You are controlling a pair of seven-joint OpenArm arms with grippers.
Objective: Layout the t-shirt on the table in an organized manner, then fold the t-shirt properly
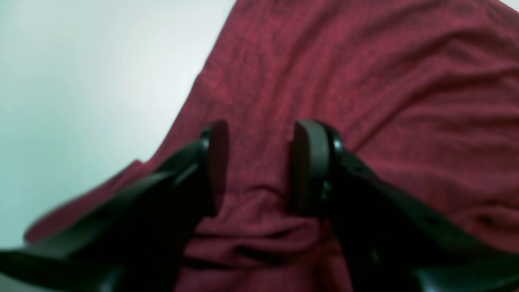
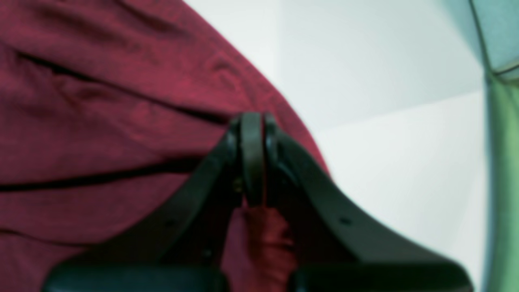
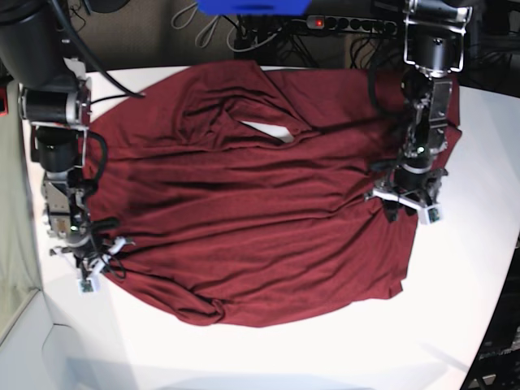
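The maroon t-shirt (image 3: 244, 203) lies spread and wrinkled across the white table (image 3: 325, 357), with a fold bunched near the collar. My left gripper (image 3: 406, 207) is over its right side. In the left wrist view that gripper (image 1: 259, 129) has its jaws apart, tips above the t-shirt (image 1: 365, 81), and a ridge of cloth is gathered between the finger roots. My right gripper (image 3: 91, 264) is at the shirt's left edge. In the right wrist view it (image 2: 252, 117) is shut, with a pinch of the t-shirt (image 2: 101, 121) hanging from its pads.
A power strip (image 3: 349, 23), cables and a blue object (image 3: 252, 6) sit beyond the table's far edge. A patch of bare table (image 3: 264, 130) shows through a gap in the cloth. The table's dark rim (image 3: 496, 325) curves at the right. A green surface (image 2: 502, 162) lies past the table.
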